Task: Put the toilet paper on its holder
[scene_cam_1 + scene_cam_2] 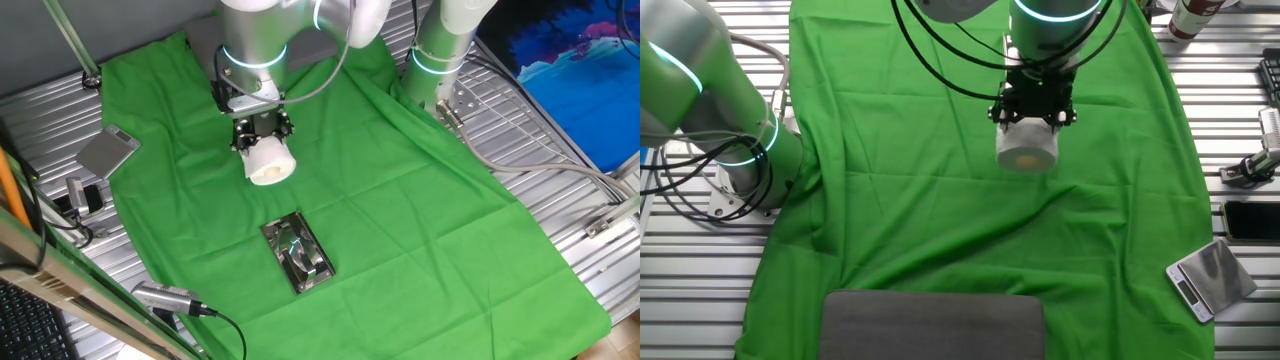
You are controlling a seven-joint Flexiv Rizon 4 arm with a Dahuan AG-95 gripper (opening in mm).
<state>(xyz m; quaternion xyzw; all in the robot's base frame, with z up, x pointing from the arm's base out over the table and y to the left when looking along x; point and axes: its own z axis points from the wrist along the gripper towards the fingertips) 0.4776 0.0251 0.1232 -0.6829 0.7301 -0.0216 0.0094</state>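
The toilet paper [271, 162], a small white roll, is held in my gripper [263, 140], which is shut on it from above, over the green cloth behind the holder. The holder [297, 255], a shiny chrome plate with a bar across it, lies flat on the cloth, a short way in front of the roll and apart from it. In the other fixed view the roll [1028, 150] hangs under the gripper [1033, 122], with its flat end facing the camera. The holder does not show in that view.
A green cloth [430, 200] covers the table. A small silver scale [108, 151] lies off the cloth and also shows in the other fixed view [1210, 276]. A flat dull grey plate [932, 324] lies at the cloth's edge. A second arm's base [740, 160] and cables stand at one side.
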